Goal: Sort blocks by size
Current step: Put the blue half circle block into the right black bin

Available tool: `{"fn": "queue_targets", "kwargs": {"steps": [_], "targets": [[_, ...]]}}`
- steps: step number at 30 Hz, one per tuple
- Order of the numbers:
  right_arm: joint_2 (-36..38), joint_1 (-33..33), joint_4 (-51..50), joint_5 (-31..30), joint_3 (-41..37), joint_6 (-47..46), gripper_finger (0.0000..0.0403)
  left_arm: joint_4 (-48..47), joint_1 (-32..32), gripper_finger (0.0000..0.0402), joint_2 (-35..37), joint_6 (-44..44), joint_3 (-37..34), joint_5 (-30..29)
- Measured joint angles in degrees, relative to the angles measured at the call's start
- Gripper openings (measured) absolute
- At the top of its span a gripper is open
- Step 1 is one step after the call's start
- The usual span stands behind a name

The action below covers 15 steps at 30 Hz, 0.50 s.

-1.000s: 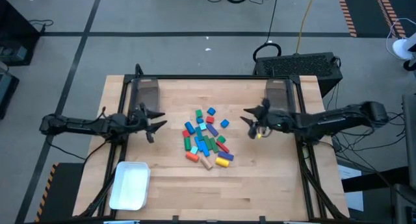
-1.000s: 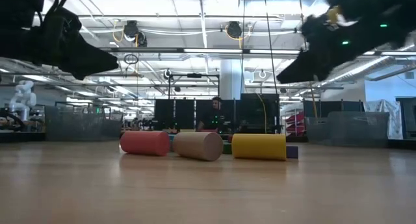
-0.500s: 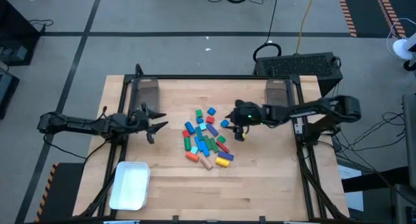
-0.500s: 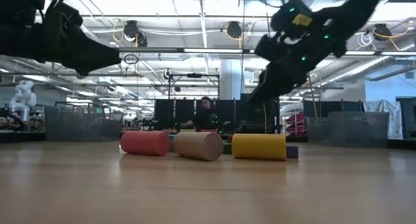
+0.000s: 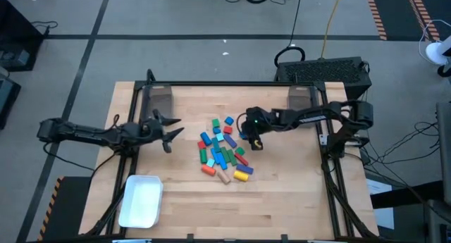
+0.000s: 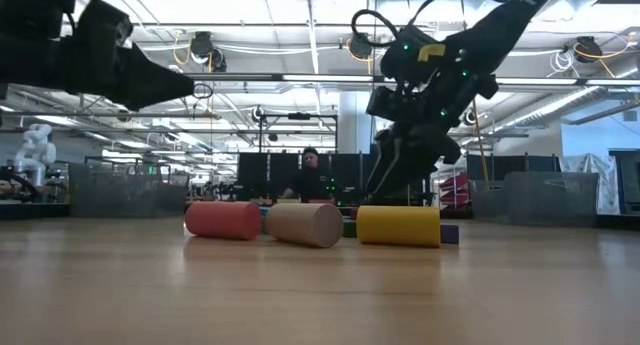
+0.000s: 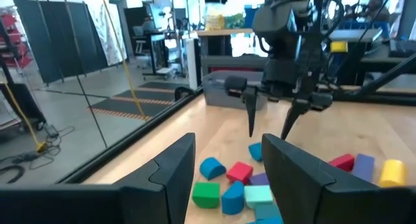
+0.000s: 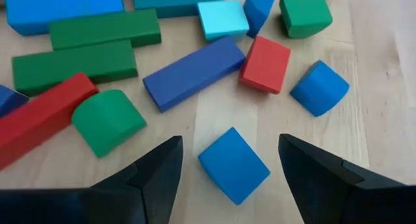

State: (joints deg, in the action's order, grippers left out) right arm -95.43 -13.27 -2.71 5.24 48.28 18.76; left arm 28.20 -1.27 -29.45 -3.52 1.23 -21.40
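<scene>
Blocks [image 5: 223, 151] are seen unsorted in one heap on desk [image 5: 296, 194]; right gripper [image 8: 229, 160], fingers spread, is poised over a blue cube [image 8: 233, 164]; left gripper [image 5: 168, 135], fingers parted, is held aside

Grey floor [image 5: 176, 53], perhaps carpeted

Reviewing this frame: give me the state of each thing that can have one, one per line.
Right hand: open, straddling a small blue cube, not touching it.
Left hand: open, empty, waiting off to the pile's left.
Pile of coloured wooden blocks: unsorted, loose on the table.
White rectangular tray: empty, near the table's front left corner.
</scene>
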Motion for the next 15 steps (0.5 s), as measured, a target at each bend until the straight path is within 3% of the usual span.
{"fn": "queue_targets", "kwargs": {"steps": [4, 15], "targets": [[-0.5, -1.5, -1.9, 2.4, 1.0, 0.9, 0.0241, 2.0, 2.3, 0.0181, -4.6, 0.0, 0.5, 0.6], [-1.1, -3.0, -4.7, 5.1, 1.8, 4.7, 0.024, 3.6, 8.5, 0.0181, -21.3, -3.0, 8.5, 9.0]]}}
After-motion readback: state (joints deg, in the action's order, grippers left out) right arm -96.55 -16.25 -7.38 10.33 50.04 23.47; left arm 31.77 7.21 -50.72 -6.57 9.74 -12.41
